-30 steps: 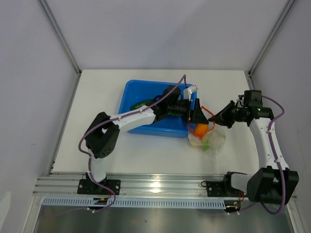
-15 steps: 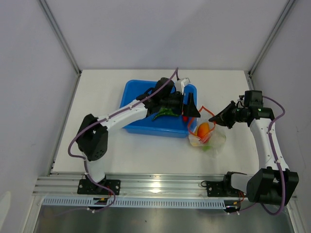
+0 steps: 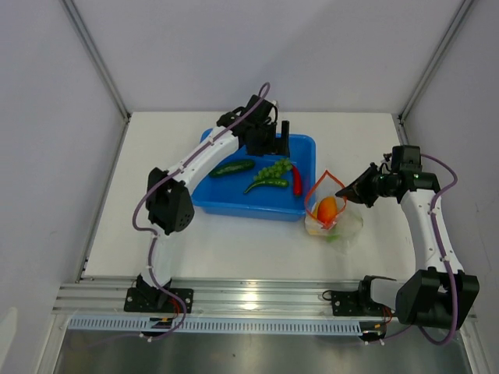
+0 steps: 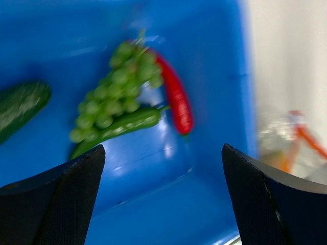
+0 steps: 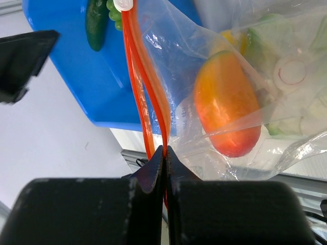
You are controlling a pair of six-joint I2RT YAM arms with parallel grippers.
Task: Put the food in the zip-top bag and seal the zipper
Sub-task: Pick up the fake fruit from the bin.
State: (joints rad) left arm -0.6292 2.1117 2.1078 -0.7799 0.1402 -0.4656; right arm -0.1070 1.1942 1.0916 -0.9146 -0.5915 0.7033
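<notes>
The clear zip-top bag (image 3: 337, 220) lies right of the blue tub, and an orange fruit (image 3: 327, 207) and pale food show through it. Its orange-red zipper (image 3: 319, 187) stands open in a loop. My right gripper (image 3: 349, 192) is shut on the zipper (image 5: 146, 97) at the mouth's right end, with the orange fruit (image 5: 225, 104) just beyond. My left gripper (image 3: 282, 144) hangs open and empty over the tub's far side. Below it lie the green grape bunch (image 4: 115, 87), red chili (image 4: 176, 97), a green pod (image 4: 122, 125) and the dark cucumber (image 4: 20, 104).
The blue tub (image 3: 210, 204) sits mid-table with its right wall close to the bag. Grey side walls and metal posts frame the white table (image 3: 366, 132). The aluminium rail (image 3: 257, 300) runs along the near edge.
My left gripper has drawn back from the bag's mouth to the far side of the tub and opened wider. The orange fruit stays in the bag. The right gripper has held still.
</notes>
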